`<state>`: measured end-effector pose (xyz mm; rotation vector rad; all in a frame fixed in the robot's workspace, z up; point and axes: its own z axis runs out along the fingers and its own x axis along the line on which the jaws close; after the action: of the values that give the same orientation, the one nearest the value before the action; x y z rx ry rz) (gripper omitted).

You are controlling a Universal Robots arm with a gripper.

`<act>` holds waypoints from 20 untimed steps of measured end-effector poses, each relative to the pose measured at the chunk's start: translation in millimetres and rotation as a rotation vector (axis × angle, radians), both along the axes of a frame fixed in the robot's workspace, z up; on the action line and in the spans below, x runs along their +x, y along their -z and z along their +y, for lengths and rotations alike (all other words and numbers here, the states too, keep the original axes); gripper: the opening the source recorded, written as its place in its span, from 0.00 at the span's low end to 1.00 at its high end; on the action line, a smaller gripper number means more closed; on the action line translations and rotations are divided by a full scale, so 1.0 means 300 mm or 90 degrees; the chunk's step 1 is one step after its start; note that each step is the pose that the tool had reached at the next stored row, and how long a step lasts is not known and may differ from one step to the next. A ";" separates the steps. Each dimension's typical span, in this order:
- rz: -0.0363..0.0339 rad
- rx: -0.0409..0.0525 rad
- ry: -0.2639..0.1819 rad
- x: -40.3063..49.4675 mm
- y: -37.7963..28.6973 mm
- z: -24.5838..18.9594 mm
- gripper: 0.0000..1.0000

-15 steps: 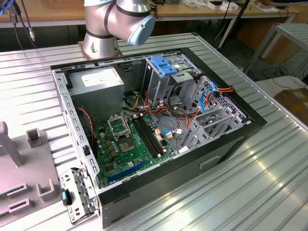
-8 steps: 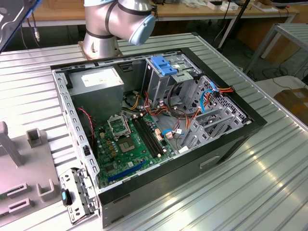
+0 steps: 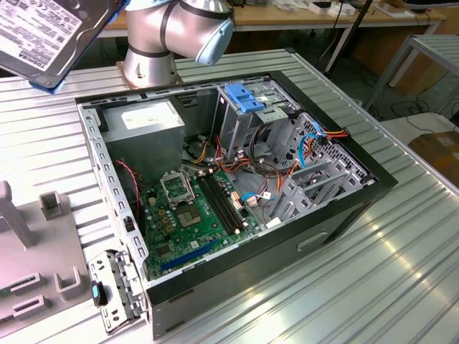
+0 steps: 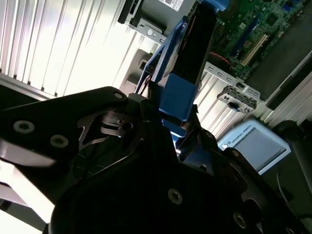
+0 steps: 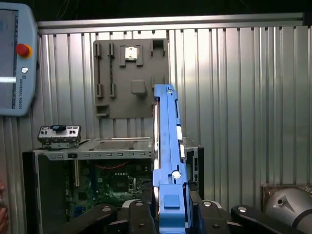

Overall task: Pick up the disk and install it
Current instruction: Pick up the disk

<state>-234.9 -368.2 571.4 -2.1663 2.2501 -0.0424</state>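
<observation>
Well above desk (image 3: 401, 236) | claw (image 5: 170, 212) clamped on disk (image 3: 43, 32) at its blue rails, clear of case (image 3: 323, 229) | judged: keep disk square, match rails to bay (image 3: 280, 115), avoid cables (image 3: 269, 168).

Site entry, as I see it from my remote console: a robotics lab or test workshop.

- Ribbed metal tabletop (image 3: 401, 287). The robot arm's base (image 3: 147, 61) stands on it.
- Desktop computer case (image 3: 323, 222) lies on the tabletop with its side open, exposing the motherboard (image 3: 193, 215) and loose wiring.
- Grey fixture plate (image 5: 129, 83) with slots and pegs lies beside the case.
- Teach pendant (image 5: 14, 63) with a red stop button, in the first wrist view.
- Long wooden workbench (image 3: 301, 18) behind, carrying cables and small gear.
- Second metal-framed table (image 3: 430, 50) at the exterior view's right, with a cardboard box (image 3: 439, 147) below it.
</observation>
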 end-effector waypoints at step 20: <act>0.0000 0.0000 0.000 0.558 0.000 0.000 0.37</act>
<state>-67.4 -368.3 571.4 -2.1664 2.2499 -0.0425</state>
